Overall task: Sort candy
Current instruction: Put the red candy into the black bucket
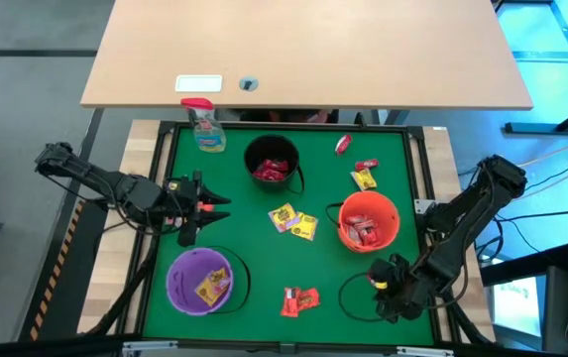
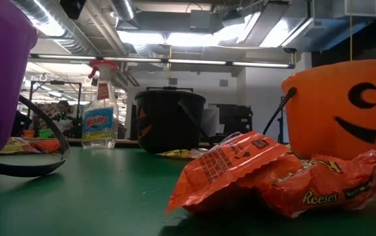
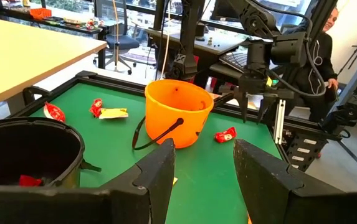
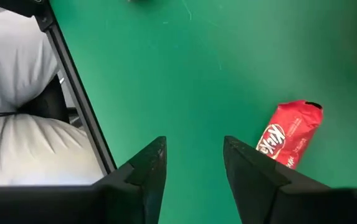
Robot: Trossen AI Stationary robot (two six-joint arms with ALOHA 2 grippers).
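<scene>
Nearest the low camera, two crumpled orange Reese's packets (image 2: 273,180) are lying on the green table (image 2: 96,196), the word "Reese's" showing in yellow on one, just in front of the orange bucket (image 2: 345,108) with its black pumpkin grin. Behind them a clear spray bottle (image 2: 100,115) with a red top and a blue Windex label is standing beside the black bucket (image 2: 169,121). From above, red packets are sitting inside the black bucket, orange-red ones inside the orange bucket, and a yellow one inside the purple bucket (image 1: 200,281). Two yellow packets (image 1: 293,220) are lying mid-table, and a red and a yellow one (image 1: 364,174) are resting beyond the orange bucket; their print is too small to read. Left gripper (image 1: 214,206) is hovering between the black and purple buckets, fingers (image 3: 156,174) parted and holding nothing. Right gripper (image 1: 378,281) is hovering at the table's near right corner, fingers (image 4: 144,171) parted and empty, just beside a red Kit Kat packet (image 4: 288,134) lying flat on the green.
</scene>
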